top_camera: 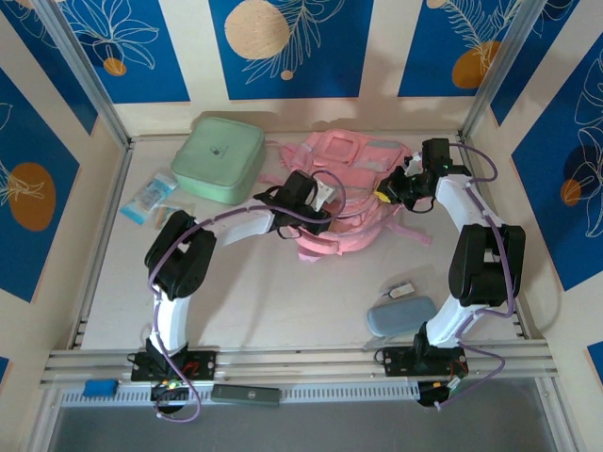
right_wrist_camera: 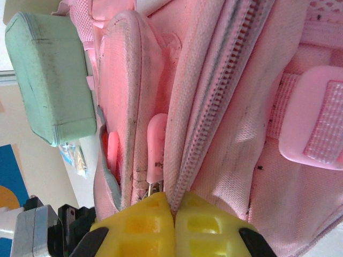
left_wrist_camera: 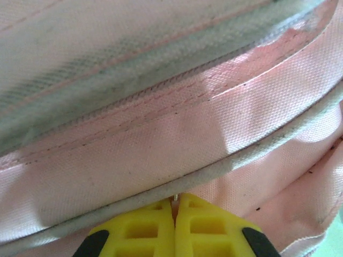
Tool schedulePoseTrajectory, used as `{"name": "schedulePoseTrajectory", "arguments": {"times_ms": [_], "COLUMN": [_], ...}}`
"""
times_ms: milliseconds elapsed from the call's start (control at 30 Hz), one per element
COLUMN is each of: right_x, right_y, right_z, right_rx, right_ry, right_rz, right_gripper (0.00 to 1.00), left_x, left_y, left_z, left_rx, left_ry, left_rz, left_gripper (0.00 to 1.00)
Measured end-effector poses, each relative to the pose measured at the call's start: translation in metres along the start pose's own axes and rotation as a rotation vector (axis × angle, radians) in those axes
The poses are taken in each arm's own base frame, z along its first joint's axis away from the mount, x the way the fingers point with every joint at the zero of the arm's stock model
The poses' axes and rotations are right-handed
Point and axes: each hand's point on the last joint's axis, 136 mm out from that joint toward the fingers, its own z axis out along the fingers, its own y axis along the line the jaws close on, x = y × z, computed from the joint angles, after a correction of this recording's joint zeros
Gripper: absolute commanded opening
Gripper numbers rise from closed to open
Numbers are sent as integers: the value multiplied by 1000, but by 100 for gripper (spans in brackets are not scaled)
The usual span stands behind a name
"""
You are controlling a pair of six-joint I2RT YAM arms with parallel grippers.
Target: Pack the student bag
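Large pink fabric backpack [top_camera: 347,155] | left hand [left_wrist_camera: 176,217] closed at grey piping [left_wrist_camera: 252,152] | right hand [right_wrist_camera: 174,217] closed at zip seam [right_wrist_camera: 214,91] | risk: thin pinches may slip off fabric

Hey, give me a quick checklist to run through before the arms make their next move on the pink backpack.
1. Left gripper shut against the student bag at its piping: ok.
2. Left gripper holding fabric: cannot tell.
3. Right gripper shut beside the pink zipper pull: ok.
4. Pull pinched in the right gripper: cannot tell.
5. Zip teeth open for packing: not ok, they look closed.
6. Mint green case apart from both grippers: ok.
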Motion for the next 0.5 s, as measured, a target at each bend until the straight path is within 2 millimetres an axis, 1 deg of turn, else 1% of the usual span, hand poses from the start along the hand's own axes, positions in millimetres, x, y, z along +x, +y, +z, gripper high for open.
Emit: {"name": "schedulePoseTrajectory", "arguments": {"times_ms": [100,167,233,333,433,500], "right_x": [3,10,23,47,79,100], "right_y": [1,2,2,3,8,16], "right_z": [0,-1,-5,-9,-2,9], "right_rx": [-25,-46,-64,-96,-116,-123], "right_ry": [7,12,19,33,75,111], "right_rz": [11,16,29,56,85,91], "right_gripper": [43,50,54,57,59,59], "left_x": [-3,-6,-8,-9,-9,-7], "left_y": [-2,-3,-8,-13,-14,-14], "left_z": [-9,-18,-27,-37,-37,-36], "left_rx": [-8,-18,-18,-31,-45,-54], "left_ry": [-14,-29,-48,-66,-70,-67], "left_rz": [0,-16,-23,-24,-21,-21], "left_gripper": [0,0,0,0,0,0]}}
